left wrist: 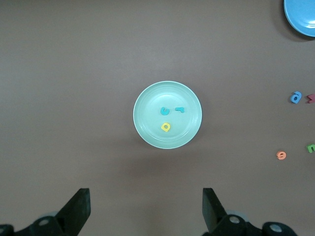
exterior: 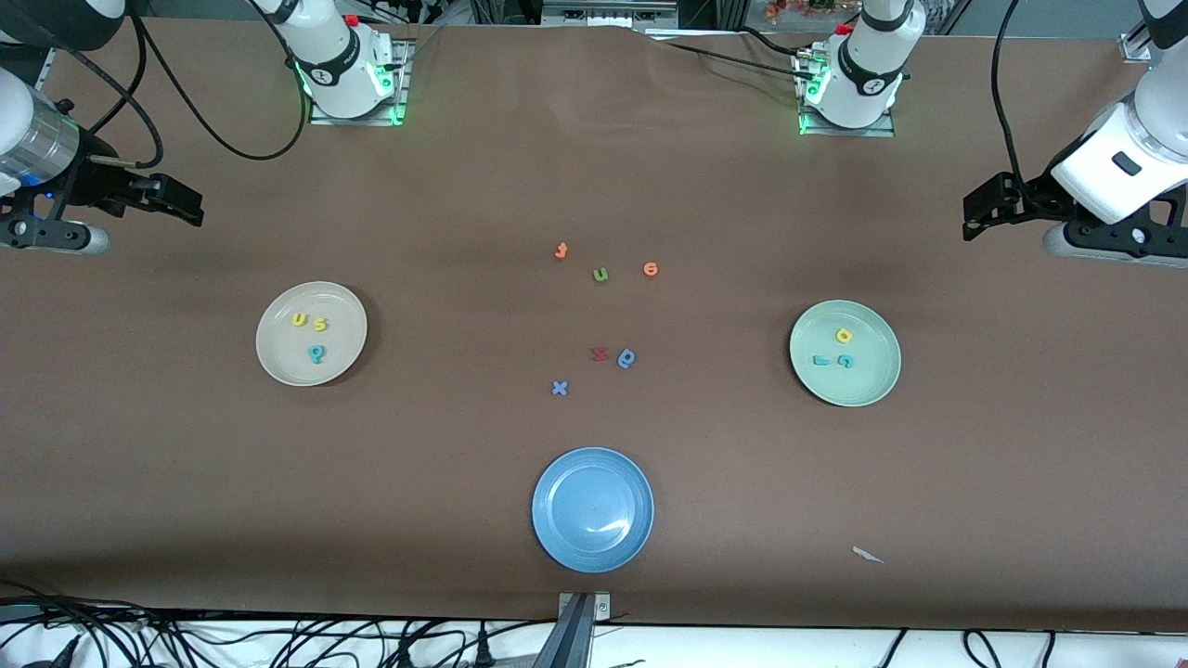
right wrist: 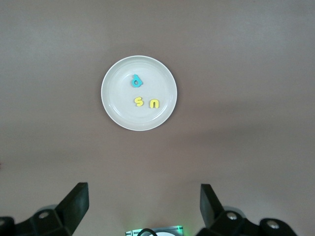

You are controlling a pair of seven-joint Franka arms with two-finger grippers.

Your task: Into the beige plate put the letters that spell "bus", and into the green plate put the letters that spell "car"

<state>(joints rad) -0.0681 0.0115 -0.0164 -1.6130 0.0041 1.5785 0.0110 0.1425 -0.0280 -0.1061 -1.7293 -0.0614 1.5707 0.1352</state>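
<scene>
The sorting looks finished to me; the beige plate sits toward the right arm's end of the table with the yellow "u", the yellow "s" and the teal "b" all lying inside it; the green plate, toward the left arm's end, holds the yellow "a", the teal "r" and the teal "c"; the leftover letters, among them a green "u", an orange "e", a red "z" and a blue letter, lie loose mid-table between the two plates, and a blue plate rests bare near the table's front edge; the left gripper hangs high over the table's end by the green plate, fingers spread and holding nothing; the right gripper hangs likewise by the beige plate, spread and holding nothing; I judge no letter is left to carry, so the next move calls only for both arms to wait clear.
</scene>
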